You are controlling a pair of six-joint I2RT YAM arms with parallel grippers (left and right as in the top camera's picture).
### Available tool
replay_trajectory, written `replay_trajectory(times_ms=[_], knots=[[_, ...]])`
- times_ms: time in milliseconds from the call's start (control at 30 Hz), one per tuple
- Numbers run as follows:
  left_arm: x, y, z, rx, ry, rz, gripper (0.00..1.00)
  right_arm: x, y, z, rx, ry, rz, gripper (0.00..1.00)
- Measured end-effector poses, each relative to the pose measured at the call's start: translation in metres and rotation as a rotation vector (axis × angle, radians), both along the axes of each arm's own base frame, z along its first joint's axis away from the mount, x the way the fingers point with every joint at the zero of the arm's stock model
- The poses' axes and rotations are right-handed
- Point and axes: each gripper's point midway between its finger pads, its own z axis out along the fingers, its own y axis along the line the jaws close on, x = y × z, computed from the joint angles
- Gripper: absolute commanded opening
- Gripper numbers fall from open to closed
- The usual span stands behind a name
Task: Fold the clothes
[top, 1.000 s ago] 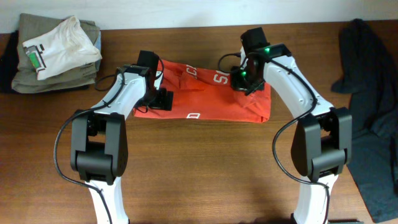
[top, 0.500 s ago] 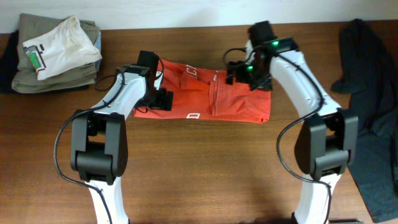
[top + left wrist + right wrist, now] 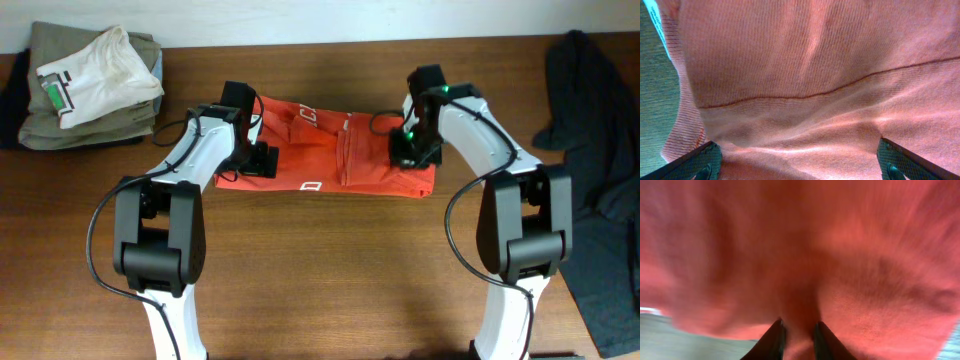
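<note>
The clothes, a red-orange T-shirt (image 3: 330, 160) with white lettering, lie folded into a wide band at the middle of the table. My left gripper (image 3: 262, 160) rests on the shirt's left part, open. In the left wrist view its fingers stand wide apart at the lower corners (image 3: 800, 157), with wrinkled cloth (image 3: 805, 60) and a seam between them. My right gripper (image 3: 410, 152) is low over the shirt's right part. The right wrist view shows its two dark fingers (image 3: 798, 337) close together, just over the red cloth (image 3: 865, 255).
A stack of folded olive pieces with a white tee (image 3: 90, 85) on top sits at the back left. A dark garment (image 3: 590, 120) hangs over the table's right edge. Bare brown table (image 3: 330, 270) stretches in front of the shirt.
My right gripper swung right from the shirt's upper middle, then came down over its right part. A vertical crease now runs through the shirt's middle. The left arm stayed still.
</note>
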Motion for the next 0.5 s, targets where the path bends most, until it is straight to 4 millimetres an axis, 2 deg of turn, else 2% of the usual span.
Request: replay_trajectory(times_ms=[67, 133, 167, 267, 300, 367, 400, 433, 500], knots=[[0.000, 0.000, 0.000, 0.000, 0.000, 0.000, 0.99, -0.014, -0.001, -0.015, -0.003, 0.047, -0.003, 0.21], [0.000, 0.000, 0.000, 0.000, 0.000, 0.000, 0.99, -0.026, -0.003, -0.025, -0.006, 0.086, -0.004, 0.07], [0.000, 0.000, 0.000, 0.000, 0.000, 0.000, 0.99, -0.027, -0.002, -0.026, -0.003, 0.088, -0.007, 0.04], [0.000, 0.000, 0.000, 0.000, 0.000, 0.000, 0.99, -0.030, -0.003, -0.027, -0.003, 0.100, -0.007, 0.05], [0.000, 0.000, 0.000, 0.000, 0.000, 0.000, 0.99, -0.030, -0.003, -0.027, -0.001, 0.101, -0.007, 0.10], [0.000, 0.000, 0.000, 0.000, 0.000, 0.000, 0.99, -0.033, -0.003, -0.026, -0.003, 0.109, -0.007, 0.29], [0.000, 0.000, 0.000, 0.000, 0.000, 0.000, 0.99, -0.037, -0.004, -0.025, -0.009, 0.130, -0.009, 0.90], [0.000, 0.000, 0.000, 0.000, 0.000, 0.000, 0.99, -0.044, -0.008, -0.022, -0.031, 0.157, -0.010, 0.99], [0.000, 0.000, 0.000, 0.000, -0.001, 0.000, 0.99, -0.050, -0.016, -0.011, -0.076, 0.190, -0.012, 0.99]])
